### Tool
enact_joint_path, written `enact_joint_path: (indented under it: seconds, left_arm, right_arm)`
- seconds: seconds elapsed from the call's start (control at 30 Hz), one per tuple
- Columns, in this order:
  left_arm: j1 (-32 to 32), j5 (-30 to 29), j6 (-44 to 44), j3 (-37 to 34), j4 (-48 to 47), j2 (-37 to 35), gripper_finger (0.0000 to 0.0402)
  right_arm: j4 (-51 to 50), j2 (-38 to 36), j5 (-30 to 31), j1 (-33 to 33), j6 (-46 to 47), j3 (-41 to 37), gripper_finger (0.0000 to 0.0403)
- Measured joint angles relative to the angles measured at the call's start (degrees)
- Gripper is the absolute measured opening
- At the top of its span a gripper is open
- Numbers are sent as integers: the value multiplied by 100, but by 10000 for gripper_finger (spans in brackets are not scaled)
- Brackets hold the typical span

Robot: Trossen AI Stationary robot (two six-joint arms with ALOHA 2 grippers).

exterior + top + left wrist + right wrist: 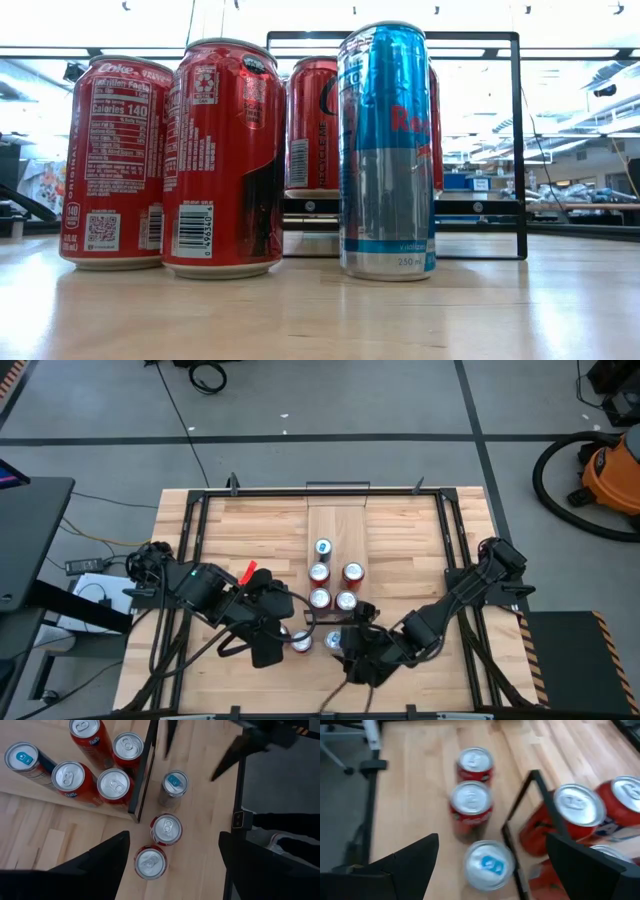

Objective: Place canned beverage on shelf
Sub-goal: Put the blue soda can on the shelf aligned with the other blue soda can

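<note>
The shelf [338, 525] is a narrow light-wood board with a black wire rail [145, 770] at its near end. It carries several upright cans [319, 572]. In a row on the table in front of that rail stand a slim blue-topped can [173, 787] and two red cans [166, 829] [150, 862]. My left gripper [173, 836] is open above the two red cans, a finger on each side, touching neither. From the opposite side, my right gripper [493, 837] is open above the slim can [490, 865].
A black metal frame [190, 540] runs along the wooden tabletop's edges. In the low view the three front cans [222, 155] stand close together before the rail [520, 140]. Bare wood lies left and right of the shelf [250, 530].
</note>
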Motion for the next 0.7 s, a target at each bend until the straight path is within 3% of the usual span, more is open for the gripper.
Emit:
enact_joint_path:
  seconds: [0.37,0.6,0.7]
  left_arm:
    - [1,-2,8,0,-8,2,318]
    - [0,5,-36,0,-54,4,318]
    - [2,7,-48,0,-60,4,318]
  right_arm:
    - [-14,239,-213,704,1081,43,374]
    - [-1124,913,-336,1225,2034,799,374]
    - [-1251,1185,-118,1434,2631,784,373]
